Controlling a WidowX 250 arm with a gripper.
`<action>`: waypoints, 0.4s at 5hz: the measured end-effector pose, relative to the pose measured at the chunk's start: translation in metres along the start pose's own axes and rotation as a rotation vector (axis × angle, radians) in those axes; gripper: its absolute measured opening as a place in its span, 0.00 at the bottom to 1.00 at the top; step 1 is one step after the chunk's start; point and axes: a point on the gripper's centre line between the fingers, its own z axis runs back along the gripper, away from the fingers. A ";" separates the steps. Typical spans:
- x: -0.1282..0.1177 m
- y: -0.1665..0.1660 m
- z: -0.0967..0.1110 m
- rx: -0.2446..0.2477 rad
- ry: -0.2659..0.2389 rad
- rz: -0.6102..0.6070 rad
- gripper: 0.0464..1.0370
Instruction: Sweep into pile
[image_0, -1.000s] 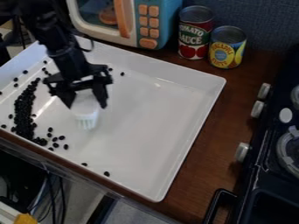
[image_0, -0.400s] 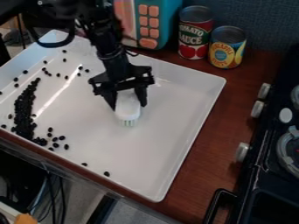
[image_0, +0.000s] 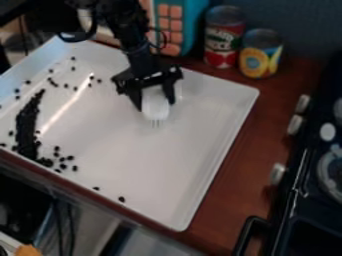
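2 cans (image_0: 223, 47) are blurred; microwave (image_0: 195, 25) cut off at top, stove (image_0: 304, 202) at right.

And here we have a dark blue-grey wall (image_0: 307, 30) behind the reddish-brown wooden bench (image_0: 234, 150), with black cables (image_0: 65, 225) dangling below, and light glinting off the wood.

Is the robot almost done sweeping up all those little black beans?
Mostly, I think. A long, thick pile of black beans already lies along the left side of the white tray. The gripper is holding a white brush. Left to sweep: scattered beans near the tray's top left, and a few by its front edge.
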 end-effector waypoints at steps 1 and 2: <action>0.015 0.003 0.001 -0.007 -0.018 0.027 0.71; 0.030 0.023 0.005 -0.015 -0.035 0.102 0.71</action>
